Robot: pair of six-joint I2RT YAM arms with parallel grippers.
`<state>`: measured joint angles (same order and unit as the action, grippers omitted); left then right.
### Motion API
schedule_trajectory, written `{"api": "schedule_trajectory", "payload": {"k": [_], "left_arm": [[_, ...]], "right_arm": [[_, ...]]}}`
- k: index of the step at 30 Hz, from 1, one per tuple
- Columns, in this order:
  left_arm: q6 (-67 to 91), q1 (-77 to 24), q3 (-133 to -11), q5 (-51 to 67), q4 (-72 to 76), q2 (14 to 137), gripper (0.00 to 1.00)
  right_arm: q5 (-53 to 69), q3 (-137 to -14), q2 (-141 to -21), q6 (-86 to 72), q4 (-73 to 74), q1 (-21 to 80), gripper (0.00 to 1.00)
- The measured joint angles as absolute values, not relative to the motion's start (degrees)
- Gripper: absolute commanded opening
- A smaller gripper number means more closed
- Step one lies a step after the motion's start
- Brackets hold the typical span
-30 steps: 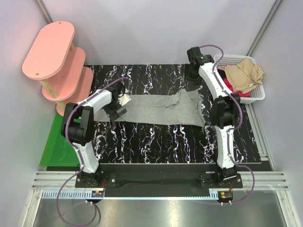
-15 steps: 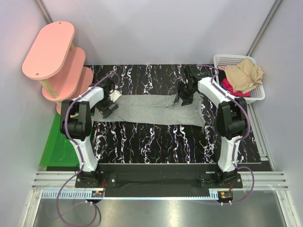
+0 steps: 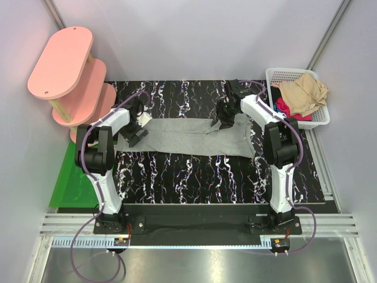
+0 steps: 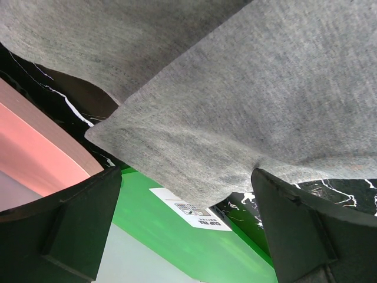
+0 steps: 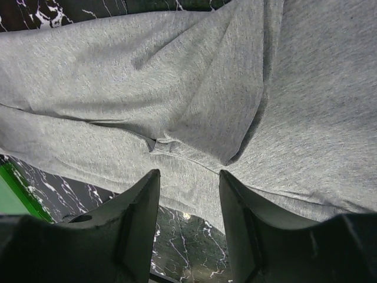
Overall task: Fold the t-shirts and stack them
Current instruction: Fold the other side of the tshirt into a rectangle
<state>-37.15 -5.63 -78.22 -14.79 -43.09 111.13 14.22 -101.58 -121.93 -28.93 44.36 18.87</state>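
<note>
A heather grey t-shirt (image 3: pixel 188 137) lies stretched left to right across the black marbled table (image 3: pixel 194 177). My left gripper (image 3: pixel 136 127) sits over its left end. In the left wrist view my left gripper (image 4: pixel 184 177) is wide open, and the edge of the grey cloth (image 4: pixel 235 106) lies just beyond the fingers. My right gripper (image 3: pixel 220 121) hovers over a crease right of the shirt's middle. In the right wrist view my right gripper (image 5: pixel 188 180) is open above the folded grey cloth (image 5: pixel 194 106). A tan t-shirt (image 3: pixel 303 94) and a red one (image 3: pixel 284 107) lie in the basket.
A white lattice basket (image 3: pixel 321 121) stands at the back right corner. A pink tiered shelf (image 3: pixel 65 65) stands at the back left. A green mat (image 3: pixel 73 183) lies off the table's left edge; it also shows in the left wrist view (image 4: pixel 177 242), bearing a white label (image 4: pixel 191 213).
My right arm has swung from the back of the table, near the basket, to over the shirt. My left gripper has moved left, and the shirt's left end now reaches further left.
</note>
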Motion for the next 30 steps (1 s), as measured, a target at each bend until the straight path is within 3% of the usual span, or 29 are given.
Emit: {"api": "schedule_trajectory", "payload": {"k": [19,22,23,25,30], "left_arm": [[-37.7,-5.6,-75.4,-14.6,-41.4,110.3,0.99],[-37.9,-5.6,-75.1,-14.6,-41.1,110.0,0.99],[-37.9,-5.6,-74.9,-14.6,-40.8,109.9,0.99],[-38.0,-5.6,-74.6,-14.6,-40.6,109.8,0.99],[-38.2,-5.6,-74.0,-14.6,-40.1,109.5,0.99]], "right_arm": [[12.2,-101.7,-125.2,-28.3,45.4,18.9,0.50],[11.7,-101.7,-125.3,-28.1,45.4,18.9,0.30],[11.6,-101.7,-125.4,-27.9,45.4,18.9,0.11],[11.5,-102.0,-125.7,-27.6,45.6,18.9,0.00],[11.6,-103.7,-126.7,-28.2,46.2,18.9,0.00]]}}
